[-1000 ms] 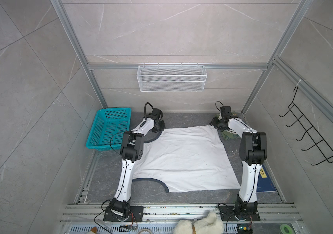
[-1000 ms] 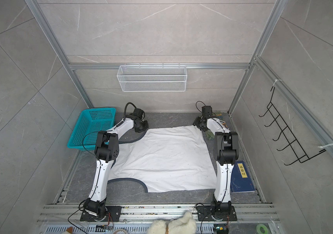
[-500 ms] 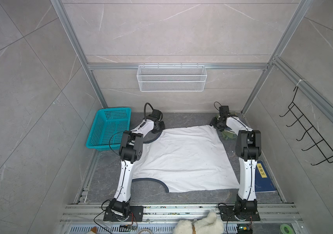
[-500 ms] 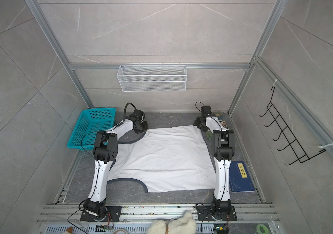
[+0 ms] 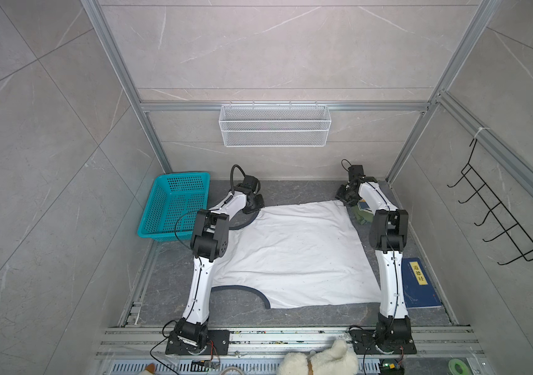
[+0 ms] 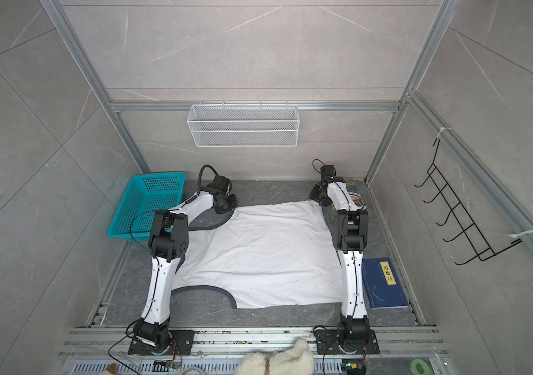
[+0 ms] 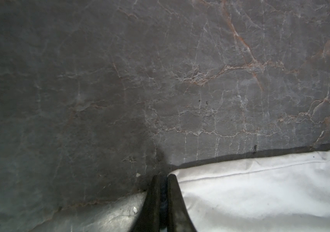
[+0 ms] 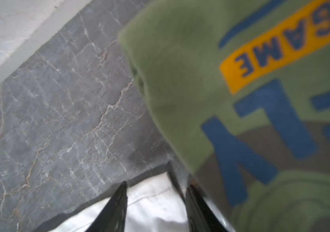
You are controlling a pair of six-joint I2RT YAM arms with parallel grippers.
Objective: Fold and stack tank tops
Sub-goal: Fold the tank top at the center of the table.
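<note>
Two far corners of white tank top (image 5: 294,253), spread flat on desk (image 7: 120,80), targeted | left hand (image 7: 162,176) is newly clamped on one | right hand (image 8: 157,184), jaws apart, narrowing around the other beside olive tank top (image 8: 180,80) | fold lift seems imminent.

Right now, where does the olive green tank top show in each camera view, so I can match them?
In a top view: the olive green tank top lies folded at the far right, beside the right arm.
In a top view: same top, same spot, badge print showing.
Left wrist: not in it.
Right wrist: fills much of the picture, close beside the right fingers.
Shared landmark: the white tank top, next to it.
</note>
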